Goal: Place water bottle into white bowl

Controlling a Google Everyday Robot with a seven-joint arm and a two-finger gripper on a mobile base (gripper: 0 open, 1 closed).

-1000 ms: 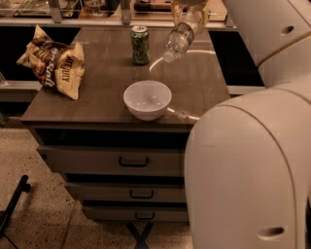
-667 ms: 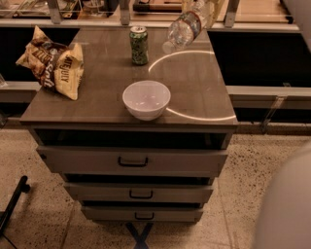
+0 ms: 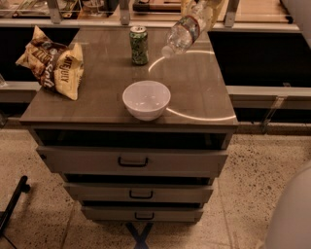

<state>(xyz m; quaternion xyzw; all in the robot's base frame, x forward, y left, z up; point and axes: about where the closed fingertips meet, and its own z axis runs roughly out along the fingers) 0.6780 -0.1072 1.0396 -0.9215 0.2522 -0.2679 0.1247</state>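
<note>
The water bottle point(image 3: 185, 31) is clear and ribbed, with a pale label band. It hangs tilted in the air above the back right of the table top, its small cap pointing down and to the left. My gripper point(image 3: 203, 8) is at the top edge of the view, shut on the bottle's upper end and partly cut off by the frame. The white bowl point(image 3: 146, 99) stands upright and empty near the table's front edge, in front of and to the left of the bottle.
A green soda can point(image 3: 139, 44) stands at the back, just left of the bottle's cap. A crumpled snack bag point(image 3: 53, 63) lies at the left edge. The table is a drawer cabinet point(image 3: 132, 161) with three handled drawers. A shelf runs behind it.
The bottle has risen slightly and shifted a little to the right in the gripper. The robot's white body has moved to the right edge of the view.
</note>
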